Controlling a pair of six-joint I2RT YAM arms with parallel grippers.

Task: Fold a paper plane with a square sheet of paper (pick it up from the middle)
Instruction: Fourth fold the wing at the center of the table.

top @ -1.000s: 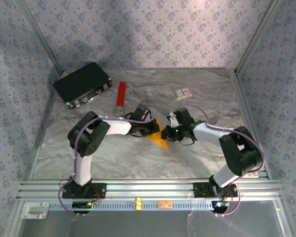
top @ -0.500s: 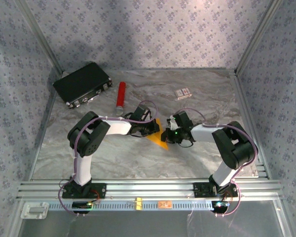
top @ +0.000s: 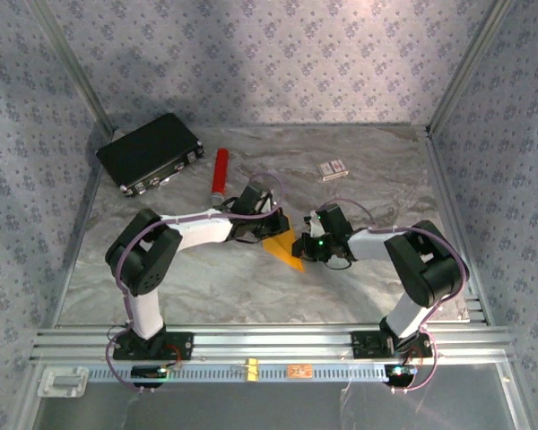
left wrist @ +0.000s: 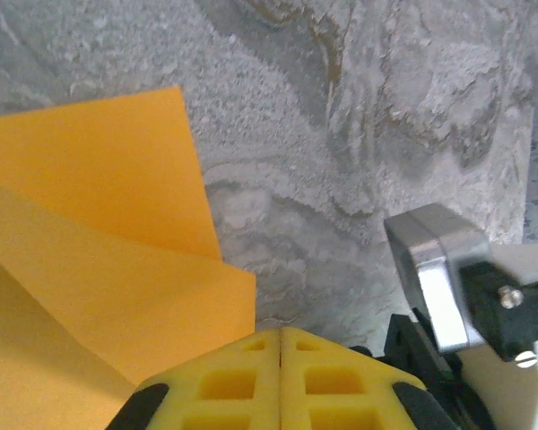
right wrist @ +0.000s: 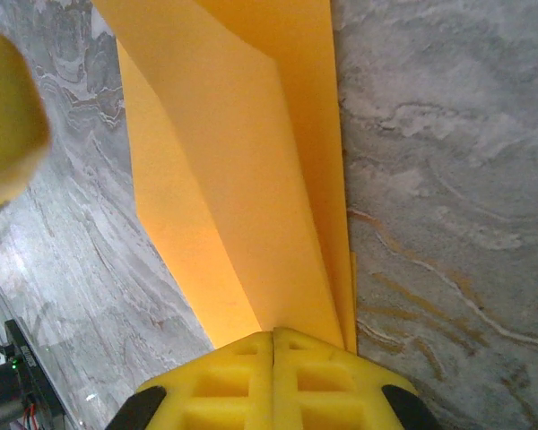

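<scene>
The orange-yellow paper (top: pixel 285 249) lies on the marble table between both arms, folded into a pointed wedge with overlapping layers. My left gripper (top: pixel 269 231) is at its upper left edge. In the left wrist view its yellow fingers (left wrist: pixel 281 333) are shut above a corner of the paper (left wrist: pixel 90 224). My right gripper (top: pixel 308 245) is at the paper's right edge. Its jaws (right wrist: pixel 273 333) are shut and rest on top of the folded paper (right wrist: pixel 242 179), where a raised flap narrows toward them. Nothing shows in either seam.
A black case (top: pixel 150 150) sits at the back left, with a red cylinder (top: pixel 220 175) beside it. A small white-and-red box (top: pixel 333 168) lies at the back right. Patterned walls and metal rails close in the table.
The left arm's elbow has swung down and left, and its gripper has moved slightly toward the far side. The right gripper came down a little earlier and now holds still on the paper.
</scene>
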